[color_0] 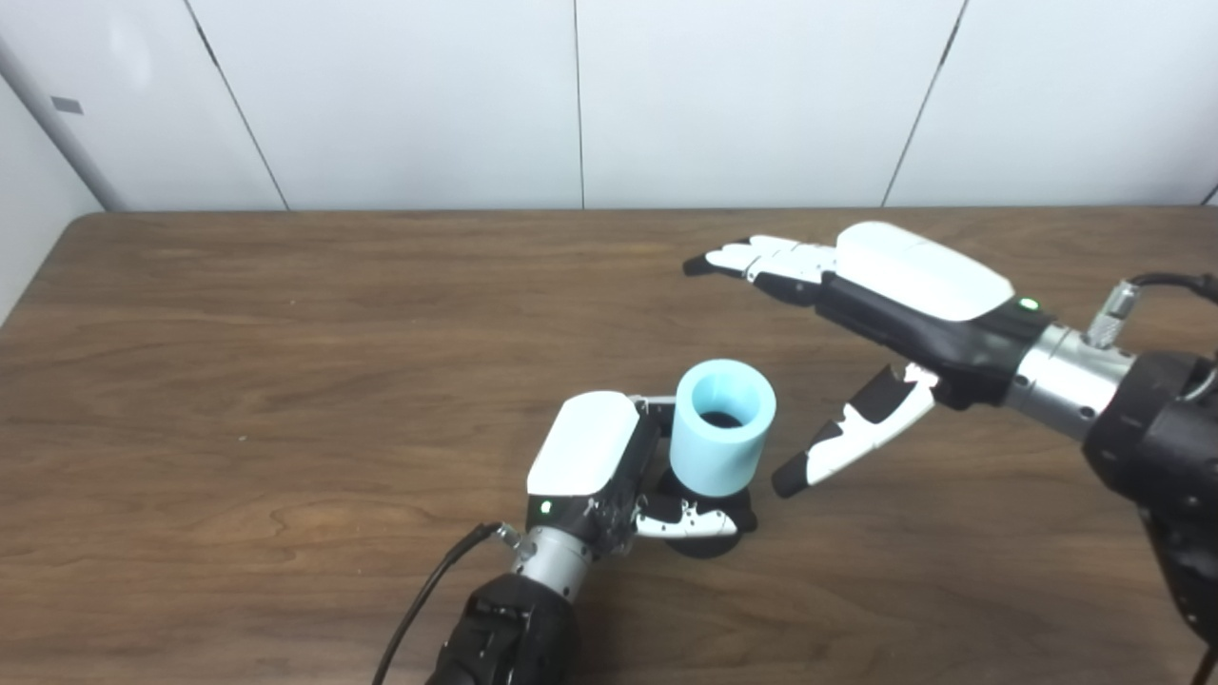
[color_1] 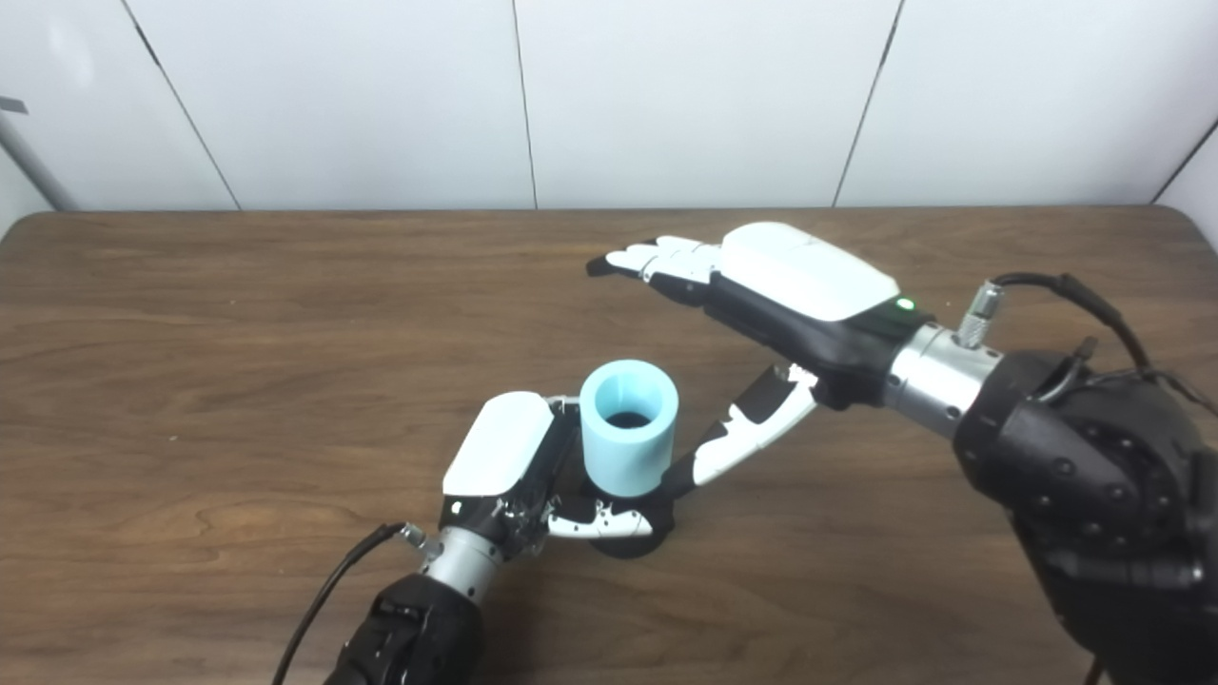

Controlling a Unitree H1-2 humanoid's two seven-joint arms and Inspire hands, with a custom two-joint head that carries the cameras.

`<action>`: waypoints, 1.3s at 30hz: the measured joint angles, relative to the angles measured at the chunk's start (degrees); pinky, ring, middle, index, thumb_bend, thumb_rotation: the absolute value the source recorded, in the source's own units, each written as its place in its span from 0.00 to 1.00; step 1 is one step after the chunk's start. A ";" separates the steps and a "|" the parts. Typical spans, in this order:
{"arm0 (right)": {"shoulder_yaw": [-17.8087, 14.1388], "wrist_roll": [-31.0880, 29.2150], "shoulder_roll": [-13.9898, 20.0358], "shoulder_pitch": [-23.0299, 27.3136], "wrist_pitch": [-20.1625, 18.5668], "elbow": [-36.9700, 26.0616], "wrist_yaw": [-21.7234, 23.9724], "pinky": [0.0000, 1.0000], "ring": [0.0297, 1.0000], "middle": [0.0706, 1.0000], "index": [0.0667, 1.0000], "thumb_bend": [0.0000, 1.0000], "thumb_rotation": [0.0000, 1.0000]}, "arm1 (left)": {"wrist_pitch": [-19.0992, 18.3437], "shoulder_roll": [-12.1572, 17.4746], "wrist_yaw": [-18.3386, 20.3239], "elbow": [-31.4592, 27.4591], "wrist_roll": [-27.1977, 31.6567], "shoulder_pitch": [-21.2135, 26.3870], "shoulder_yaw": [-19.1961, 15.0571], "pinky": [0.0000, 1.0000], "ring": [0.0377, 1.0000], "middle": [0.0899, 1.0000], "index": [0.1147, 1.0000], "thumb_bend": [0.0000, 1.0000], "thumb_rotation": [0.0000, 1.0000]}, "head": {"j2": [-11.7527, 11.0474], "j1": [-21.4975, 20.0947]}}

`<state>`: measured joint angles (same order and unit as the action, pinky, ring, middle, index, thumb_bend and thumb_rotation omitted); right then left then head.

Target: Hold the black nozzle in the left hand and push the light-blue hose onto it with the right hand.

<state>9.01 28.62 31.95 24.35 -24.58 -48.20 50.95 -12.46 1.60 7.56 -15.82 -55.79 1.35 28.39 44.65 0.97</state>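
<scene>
The left hand is gripping the black plastic nozzle at its base, fingers closed around it on the brown wooden tabletop. The short light-blue cylindrical hose is standing upright on the nozzle, long axis vertical, bore facing up. The right hand is hovering to the hose's right, spread wide and holding nothing. In the right eye view, its thumb tip appears just beside the hose wall; the left eye view shows a clear gap.
</scene>
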 measured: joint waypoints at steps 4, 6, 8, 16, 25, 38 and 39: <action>0.29 0.74 0.27 -2.33 1.35 -2.40 -0.60 0.93 0.98 0.96 0.94 0.88 0.68 | 0.00 0.00 0.17 -0.01 0.36 0.01 -0.33 0.69 0.61 0.45 0.41 0.52 0.00 | 0.00 0.00; 0.84 1.17 0.14 -4.74 3.64 -2.78 -1.72 0.95 0.99 0.98 0.95 0.84 0.72 | -0.01 0.06 0.17 -0.03 0.48 0.00 -0.49 0.69 0.61 0.46 0.41 0.52 0.00 | 0.00 0.00; 1.10 1.67 -0.13 -7.67 6.68 -2.85 -3.20 0.96 1.00 1.00 0.96 0.81 0.75 | -0.01 0.13 0.21 -0.04 0.56 0.00 -0.54 0.69 0.61 0.46 0.41 0.52 0.00 | 0.09 0.26; 1.17 3.87 -2.21 -14.45 18.07 -2.72 -8.66 1.00 1.00 1.00 0.95 0.75 0.92 | -0.10 0.56 1.48 -0.76 1.09 -0.03 -1.04 0.69 0.62 0.45 0.41 0.52 0.00 | 0.18 -0.26; 1.10 7.79 -3.60 -17.26 22.98 -2.57 -9.00 0.99 1.00 1.00 0.97 0.70 0.87 | -0.09 0.54 1.55 -0.78 1.10 -0.05 -1.05 0.69 0.62 0.45 0.41 0.52 0.00 | 0.35 0.00; -0.10 8.57 -4.35 -18.15 24.92 -0.97 -9.40 0.98 1.00 1.00 0.94 0.68 0.88 | -0.10 0.49 1.73 -0.85 1.19 -0.08 -1.07 0.68 0.61 0.44 0.42 0.52 0.00 | 0.62 0.00; -0.12 8.57 -4.35 -18.15 24.92 -0.93 -9.40 0.97 1.00 1.00 0.94 0.68 0.88 | -0.10 0.48 1.73 -0.85 1.19 -0.08 -1.05 0.68 0.61 0.44 0.42 0.52 0.00 | 0.53 -0.09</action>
<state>8.89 37.19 27.60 6.20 0.34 -49.13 41.55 -12.56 2.08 9.30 -16.67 -54.60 1.27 27.33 45.18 0.88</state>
